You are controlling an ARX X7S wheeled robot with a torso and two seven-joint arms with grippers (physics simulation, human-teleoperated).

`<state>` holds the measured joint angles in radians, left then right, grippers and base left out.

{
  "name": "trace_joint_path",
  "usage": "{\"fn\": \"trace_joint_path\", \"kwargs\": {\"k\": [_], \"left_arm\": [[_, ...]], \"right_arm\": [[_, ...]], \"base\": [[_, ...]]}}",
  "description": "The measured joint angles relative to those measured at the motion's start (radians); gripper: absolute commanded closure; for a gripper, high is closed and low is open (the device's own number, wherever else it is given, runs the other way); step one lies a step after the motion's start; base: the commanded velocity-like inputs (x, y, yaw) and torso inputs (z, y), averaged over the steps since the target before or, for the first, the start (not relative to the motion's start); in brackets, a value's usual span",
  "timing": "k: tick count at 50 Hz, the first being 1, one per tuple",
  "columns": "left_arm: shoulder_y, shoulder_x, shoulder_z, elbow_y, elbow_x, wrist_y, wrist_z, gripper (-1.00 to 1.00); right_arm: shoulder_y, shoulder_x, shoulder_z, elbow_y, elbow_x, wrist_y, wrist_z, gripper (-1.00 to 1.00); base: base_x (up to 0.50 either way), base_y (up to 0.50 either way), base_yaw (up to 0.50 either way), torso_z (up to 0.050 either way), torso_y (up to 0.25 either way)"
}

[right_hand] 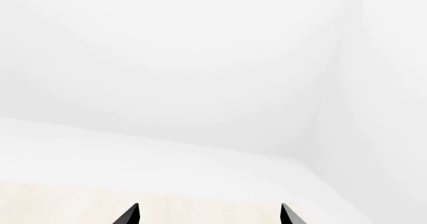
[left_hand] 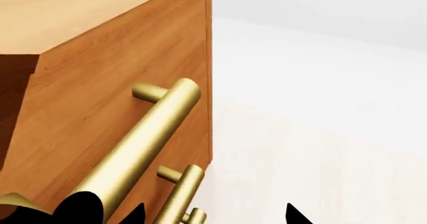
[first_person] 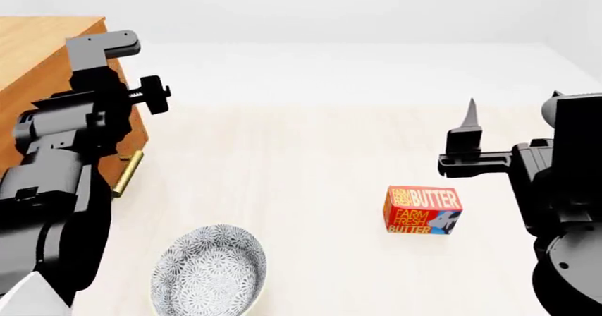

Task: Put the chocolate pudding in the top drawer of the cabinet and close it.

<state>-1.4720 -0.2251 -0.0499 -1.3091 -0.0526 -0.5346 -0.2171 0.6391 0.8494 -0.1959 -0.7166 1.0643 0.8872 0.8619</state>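
Note:
The orange-brown cabinet (first_person: 38, 48) stands at the far left, behind my left arm (first_person: 75, 129). In the left wrist view its front (left_hand: 100, 84) fills the left half of the frame, with three brass bar handles: a near large one (left_hand: 143, 144), a second one (left_hand: 180, 191) beyond it and the end of a third at the bottom edge. I cannot tell which drawer each belongs to. My left gripper (left_hand: 215, 216) is open, one fingertip (left_hand: 137, 214) next to the handles, holding nothing. My right gripper (first_person: 469, 115) points upward above the table, open and empty; in its wrist view (right_hand: 209, 216) it faces bare white wall. The chocolate pudding is out of view.
A red-orange Farm Fresh Butter box (first_person: 421, 210) lies on the pale table right of centre, below my right gripper. A patterned grey bowl (first_person: 209, 270) sits at the front left. One end of a brass handle (first_person: 127, 173) shows below my left arm.

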Motion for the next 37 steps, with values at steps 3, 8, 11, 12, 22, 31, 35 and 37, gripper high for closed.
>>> {"fn": "trace_joint_path", "kwargs": {"k": [3,8,11,12,22,31,35,37], "left_arm": [[0.002,0.001,-0.004,0.0,0.014,0.002,0.007,-1.0],[0.006,0.004,0.006,0.0,0.025,0.009,0.02,-1.0],[0.005,0.007,0.023,0.0,0.032,0.016,0.029,-1.0],[0.005,0.008,0.029,0.0,0.034,0.018,0.033,-1.0],[0.012,0.039,0.078,0.001,0.051,0.039,0.082,-1.0],[0.028,0.081,0.115,0.002,0.061,0.064,0.136,-1.0],[0.043,0.101,0.13,0.019,0.066,0.067,0.16,-1.0],[0.059,0.109,0.137,0.047,0.068,0.057,0.171,-1.0]], "right_arm": [[0.003,-0.002,-0.003,0.0,0.0,0.002,0.0,-1.0],[0.009,-0.005,-0.009,0.001,-0.001,0.004,0.001,-1.0],[0.012,-0.006,-0.012,0.002,-0.002,0.006,0.001,-1.0],[0.012,-0.007,-0.013,0.002,-0.002,0.006,0.001,-1.0],[0.011,-0.009,-0.018,0.005,-0.007,0.001,-0.001,-1.0],[0.004,-0.009,-0.02,0.01,-0.015,-0.008,-0.006,-1.0],[0.001,-0.009,-0.021,0.012,-0.019,-0.012,-0.009,-1.0],[-0.001,-0.009,-0.021,0.012,-0.02,-0.013,-0.01,-1.0]], "base": [[0.01,0.0,0.0,0.0,0.0],[0.0,0.0,0.0,0.0,0.0],[0.0,0.0,0.0,0.0,0.0],[0.0,0.0,0.0,0.0,0.0],[0.0,0.0,0.0,0.0,0.0],[0.0,0.0,0.0,0.0,0.0],[0.0,0.0,0.0,0.0,0.0],[0.0,0.0,0.0,0.0,0.0]]}}
